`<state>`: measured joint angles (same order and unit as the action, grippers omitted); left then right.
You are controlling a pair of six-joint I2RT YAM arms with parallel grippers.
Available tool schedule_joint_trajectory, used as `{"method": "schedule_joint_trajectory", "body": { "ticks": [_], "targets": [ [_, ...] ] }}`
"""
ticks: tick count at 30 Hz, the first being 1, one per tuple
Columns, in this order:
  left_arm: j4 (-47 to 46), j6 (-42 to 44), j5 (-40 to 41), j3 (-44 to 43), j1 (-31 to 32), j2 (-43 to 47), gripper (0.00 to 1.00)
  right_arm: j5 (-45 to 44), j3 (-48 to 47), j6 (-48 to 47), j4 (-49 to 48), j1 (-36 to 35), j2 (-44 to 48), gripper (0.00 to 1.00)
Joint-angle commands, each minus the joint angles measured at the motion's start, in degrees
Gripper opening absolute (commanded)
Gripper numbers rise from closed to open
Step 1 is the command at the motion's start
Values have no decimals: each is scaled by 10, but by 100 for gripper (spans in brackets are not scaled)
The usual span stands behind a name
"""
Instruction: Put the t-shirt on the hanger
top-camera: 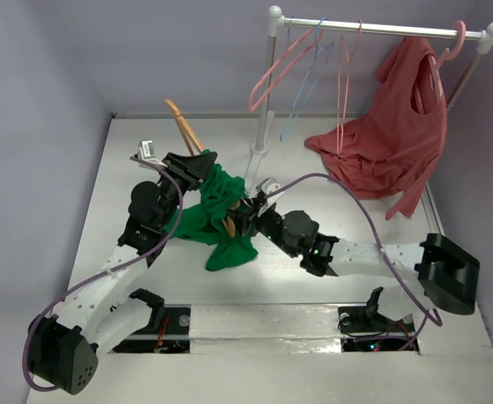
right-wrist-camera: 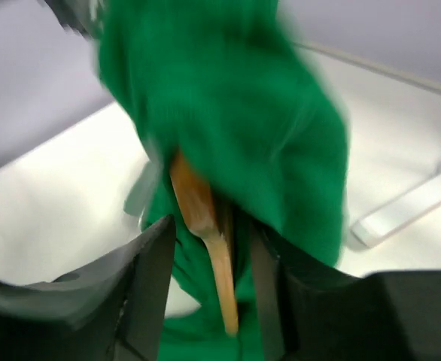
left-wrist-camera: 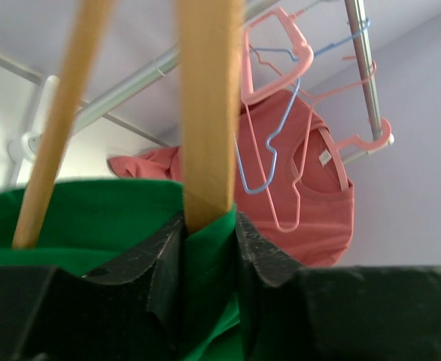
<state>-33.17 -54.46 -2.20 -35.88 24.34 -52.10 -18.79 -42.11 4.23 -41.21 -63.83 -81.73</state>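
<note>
The green t-shirt (top-camera: 217,225) hangs bunched in mid-table, draped over the tan wooden hanger (top-camera: 183,126), whose bare arm sticks up to the far left. My left gripper (top-camera: 203,162) is shut on the hanger's wood with a fold of shirt over it; the left wrist view shows the hanger (left-wrist-camera: 205,113) rising from the cloth (left-wrist-camera: 92,218) between the pinched jaws (left-wrist-camera: 209,241). My right gripper (top-camera: 245,212) is at the shirt's right side. In the right wrist view its jaws (right-wrist-camera: 213,278) stand apart around the hanger's lower arm (right-wrist-camera: 198,203) and shirt (right-wrist-camera: 228,98).
A white clothes rail (top-camera: 381,29) stands at the back right, its post (top-camera: 263,126) just behind the shirt. Thin pink hangers (top-camera: 272,71), a light-blue hanger (top-camera: 310,80) and a salmon-red garment (top-camera: 398,135) hang from it, the garment trailing onto the table.
</note>
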Motion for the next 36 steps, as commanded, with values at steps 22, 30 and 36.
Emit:
{"method": "schedule_joint_trajectory", "body": {
  "ticks": [22,30,36],
  "targets": [
    [-81,-131,-129,17,-43,93,0,205,104,143,-85,119,-56,55],
    [-89,-144,-138,24,-48,93,0,265,81,135,-106,119,-95,59],
    [-93,-151,-142,20,-48,93,0,234,46,123,-112,119,-127,20]
  ]
}}
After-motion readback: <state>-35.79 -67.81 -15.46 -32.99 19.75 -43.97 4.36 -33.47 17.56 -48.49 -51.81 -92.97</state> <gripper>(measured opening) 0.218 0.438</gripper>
